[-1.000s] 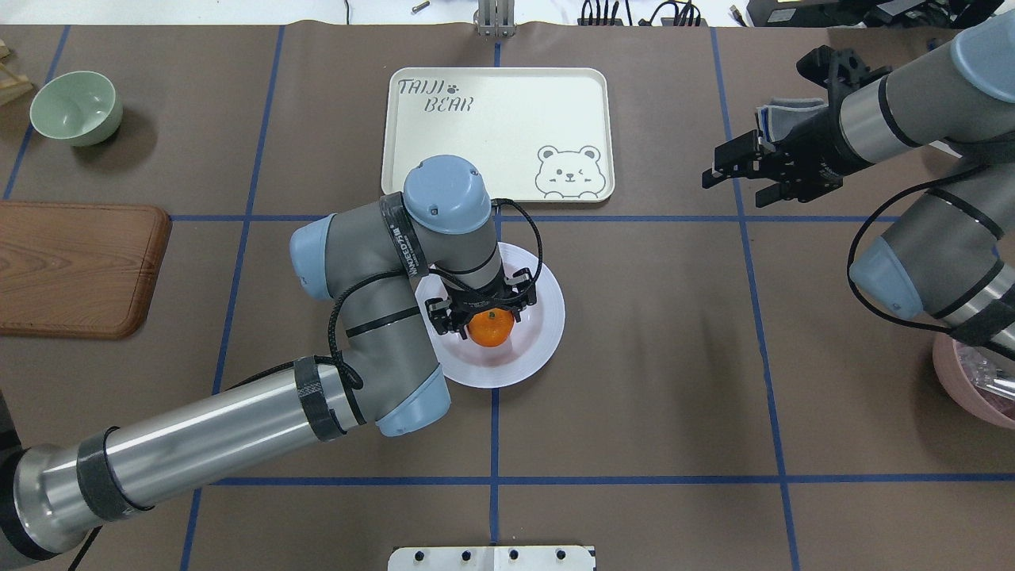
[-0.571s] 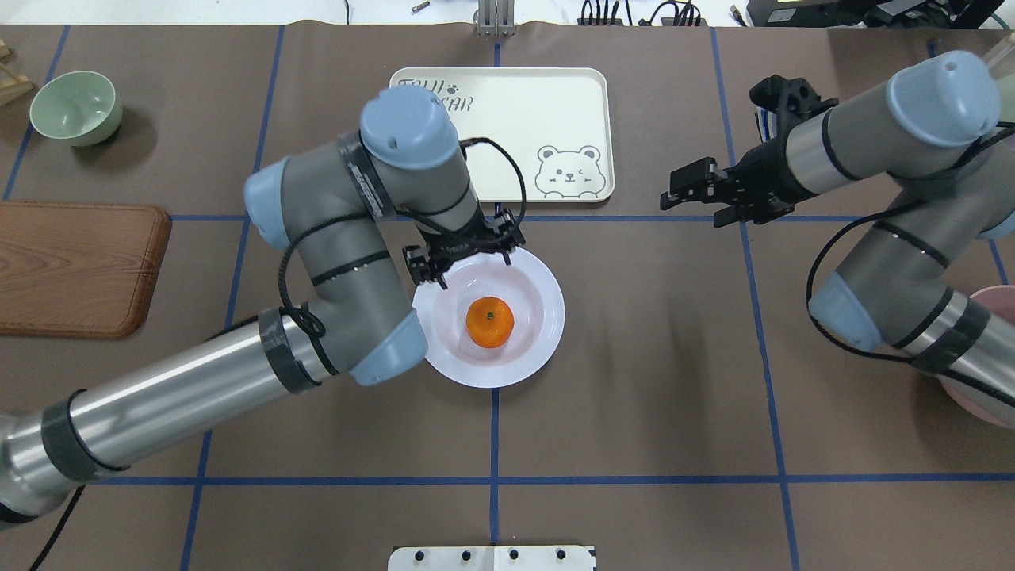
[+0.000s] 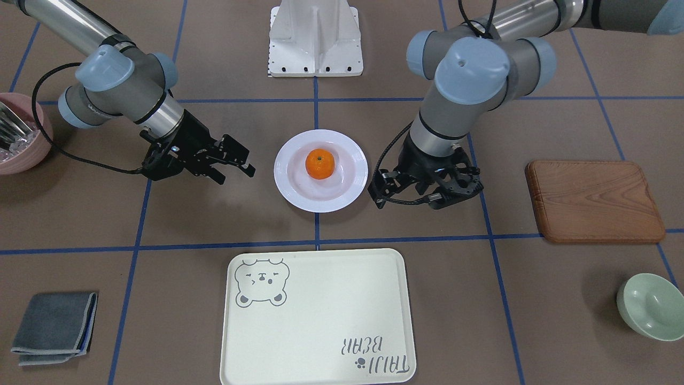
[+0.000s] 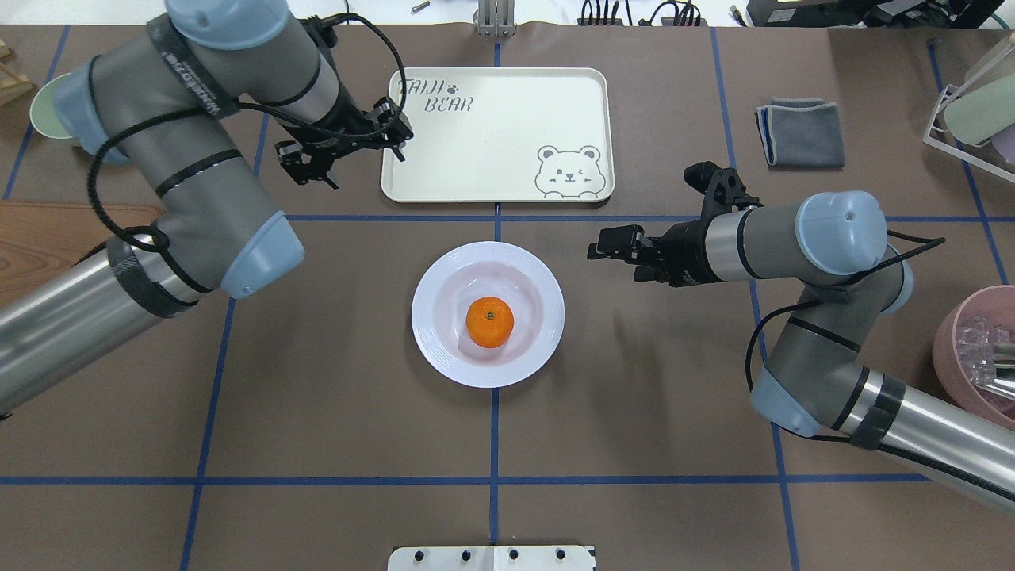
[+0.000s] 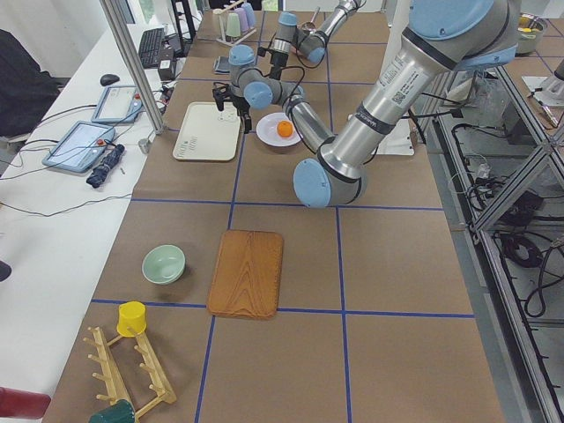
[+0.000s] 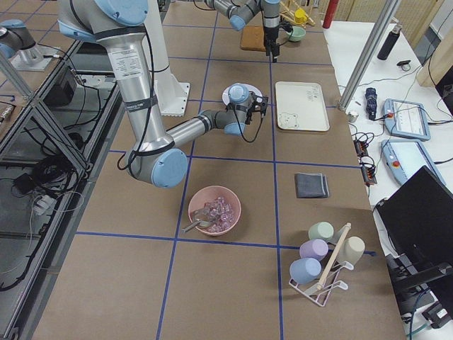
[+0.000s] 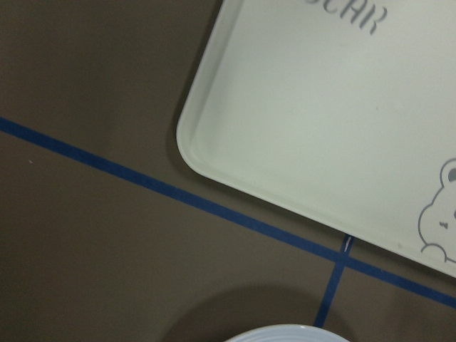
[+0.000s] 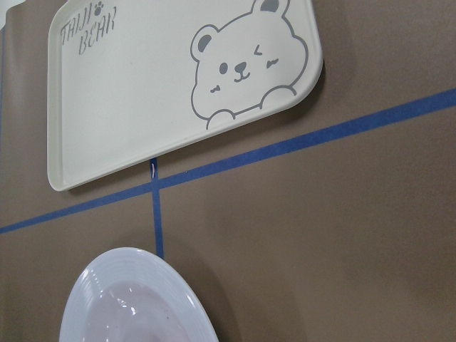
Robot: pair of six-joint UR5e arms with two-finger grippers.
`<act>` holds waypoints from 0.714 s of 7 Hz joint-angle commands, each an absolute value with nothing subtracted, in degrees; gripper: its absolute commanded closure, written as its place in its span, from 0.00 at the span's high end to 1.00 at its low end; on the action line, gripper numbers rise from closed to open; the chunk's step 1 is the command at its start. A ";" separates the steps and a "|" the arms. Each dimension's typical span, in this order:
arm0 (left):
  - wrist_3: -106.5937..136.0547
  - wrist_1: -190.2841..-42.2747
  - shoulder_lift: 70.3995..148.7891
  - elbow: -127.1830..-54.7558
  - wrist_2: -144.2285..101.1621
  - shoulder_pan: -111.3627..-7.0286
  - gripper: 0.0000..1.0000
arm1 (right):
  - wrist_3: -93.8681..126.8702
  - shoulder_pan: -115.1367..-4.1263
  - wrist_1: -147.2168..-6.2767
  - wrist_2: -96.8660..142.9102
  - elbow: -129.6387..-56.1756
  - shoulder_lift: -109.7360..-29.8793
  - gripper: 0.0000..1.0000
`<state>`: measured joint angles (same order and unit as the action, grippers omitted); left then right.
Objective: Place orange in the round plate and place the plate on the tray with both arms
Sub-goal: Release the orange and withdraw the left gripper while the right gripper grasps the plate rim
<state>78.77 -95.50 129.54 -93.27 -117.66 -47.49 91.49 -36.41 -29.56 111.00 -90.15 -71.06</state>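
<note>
The orange (image 4: 489,322) lies in the middle of the round white plate (image 4: 444,349), which rests on the brown table mat. The cream tray (image 4: 497,135) with the bear drawing lies beyond the plate, a blue tape line between them. My left gripper (image 3: 427,195) hangs open above the mat just off the plate's left rim, holding nothing. On the plate's other side my right gripper (image 3: 247,164) is open, pointing sideways at the rim and a short way from it. Both wrist views show the tray (image 7: 320,121) (image 8: 178,92) and part of the plate, the left one only a sliver of its rim (image 7: 285,335) (image 8: 128,299).
A wooden board (image 3: 593,200) and a pale green bowl (image 3: 649,306) lie on my left side. A folded grey cloth (image 3: 53,327), a pink bowl (image 3: 21,149) with utensils and a cup rack (image 4: 975,103) are on my right. The robot base (image 3: 315,37) is on the side of the plate away from the tray.
My left gripper has let go of the orange, risen and swung off to the plate's left. The right arm has come in toward the plate's right rim.
</note>
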 commanded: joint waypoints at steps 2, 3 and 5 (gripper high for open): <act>74.00 -100.76 121.06 -99.03 -113.74 -50.89 0.98 | 98.68 -32.18 -18.22 105.31 -84.91 -69.70 1.00; 73.92 -102.29 119.98 -98.97 -113.90 -51.24 0.98 | 100.96 -29.91 -14.10 102.25 -83.16 -69.00 1.00; 67.02 -101.69 118.48 -98.70 -114.35 -52.47 0.98 | 101.16 -26.73 -13.10 98.54 -82.00 -67.42 1.00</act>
<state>70.96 -101.78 119.46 -98.70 -114.27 -51.94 100.81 -28.50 -13.90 100.67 -82.56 -68.37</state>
